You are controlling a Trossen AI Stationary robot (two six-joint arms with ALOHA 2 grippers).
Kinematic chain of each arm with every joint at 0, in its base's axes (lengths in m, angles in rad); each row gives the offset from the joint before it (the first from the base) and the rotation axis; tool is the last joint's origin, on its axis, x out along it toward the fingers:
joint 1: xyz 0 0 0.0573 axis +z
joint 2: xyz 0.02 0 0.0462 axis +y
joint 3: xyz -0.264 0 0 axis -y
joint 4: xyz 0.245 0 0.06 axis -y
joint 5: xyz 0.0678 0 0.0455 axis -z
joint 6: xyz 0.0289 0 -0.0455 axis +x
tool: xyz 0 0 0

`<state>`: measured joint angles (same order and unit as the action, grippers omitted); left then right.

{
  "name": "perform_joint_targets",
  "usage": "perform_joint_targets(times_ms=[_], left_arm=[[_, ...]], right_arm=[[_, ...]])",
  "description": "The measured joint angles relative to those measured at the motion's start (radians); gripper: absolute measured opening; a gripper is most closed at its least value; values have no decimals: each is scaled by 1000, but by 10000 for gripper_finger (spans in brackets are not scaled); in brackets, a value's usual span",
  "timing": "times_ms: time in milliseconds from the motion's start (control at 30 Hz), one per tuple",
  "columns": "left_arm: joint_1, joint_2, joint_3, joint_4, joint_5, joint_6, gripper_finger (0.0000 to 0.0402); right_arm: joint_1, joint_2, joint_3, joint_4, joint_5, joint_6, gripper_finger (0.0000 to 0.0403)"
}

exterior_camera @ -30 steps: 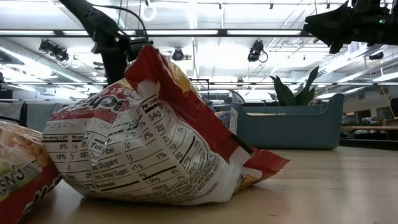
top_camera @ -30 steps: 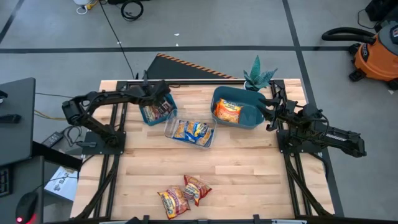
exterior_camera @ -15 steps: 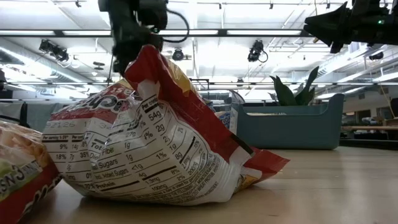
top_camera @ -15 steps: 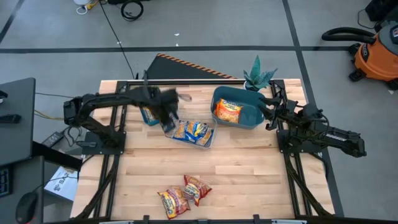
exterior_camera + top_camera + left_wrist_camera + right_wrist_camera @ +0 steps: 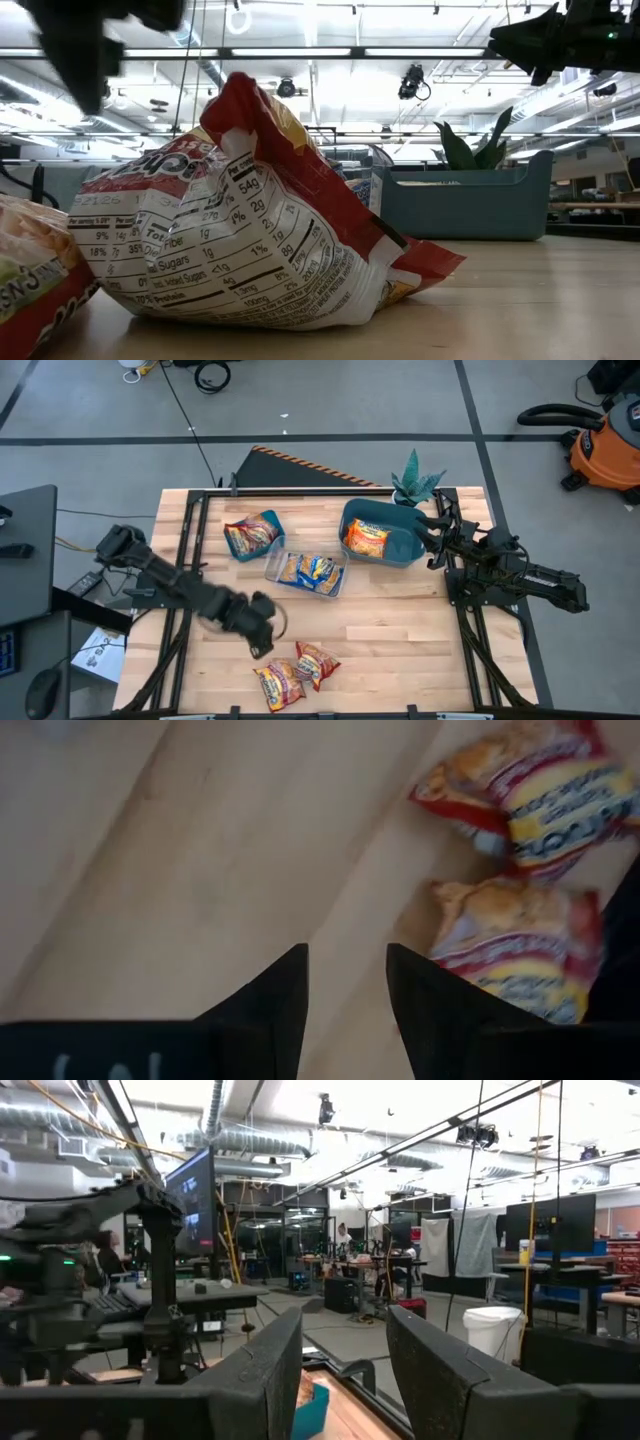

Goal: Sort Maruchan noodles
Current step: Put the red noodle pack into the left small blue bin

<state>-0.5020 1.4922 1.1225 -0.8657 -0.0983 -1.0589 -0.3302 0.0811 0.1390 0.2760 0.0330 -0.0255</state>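
Low over the front of the table (image 5: 400, 650): left gripper (image 5: 262, 640), jaws parted by a narrow gap, nothing between them, bare wood beneath in the left wrist view. Just ahead of those jaws, flat on the wood: two red-and-yellow noodle packets (image 5: 298, 671), side by side and touching, also plain past the dark fingers (image 5: 270, 995) in the wrist view (image 5: 520, 950). Same pair filling the low view, the nearer one (image 5: 250, 230) crumpled with its nutrition panel outward, the other (image 5: 35, 270) cut by the frame edge.

Farther off, toward the middle of the table and well apart from the left jaws: clear plastic tray (image 5: 272, 568) with blue-and-yellow packets (image 5: 310, 570) lying inside. Beyond the tray, at the far left: small teal bin (image 5: 270, 518) with red-and-yellow packets (image 5: 247, 536) in it.

At the far right of the table: right gripper (image 5: 432, 538), held above the rim of the large teal bin (image 5: 400, 550), jaws parted by a moderate gap and empty, pointed out across the room in the right wrist view (image 5: 345, 1345). Below and just beside those jaws, inside the large bin: an orange packet (image 5: 366, 538). Behind that bin: a small potted plant (image 5: 414, 482).
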Motion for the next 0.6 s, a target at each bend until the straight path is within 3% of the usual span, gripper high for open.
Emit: perform_joint_targets(times_ms=[133, 300, 500, 600], left_arm=[[-139, 44, 0, 53, -82, -208, 142], [-252, 139, 0, 72, -60, -367, 142], [-315, 224, 69, 104, -47, -372, 142], [-333, 252, 89, 69, -52, -280, 142]], right_arm=[[0, 0, 0, 0, 0, 32, 153], [0, 0, 0, -1, 0, 58, 153], [0, 0, 0, -14, -25, 60, 153], [0, 0, 0, -15, -31, 60, 153]])
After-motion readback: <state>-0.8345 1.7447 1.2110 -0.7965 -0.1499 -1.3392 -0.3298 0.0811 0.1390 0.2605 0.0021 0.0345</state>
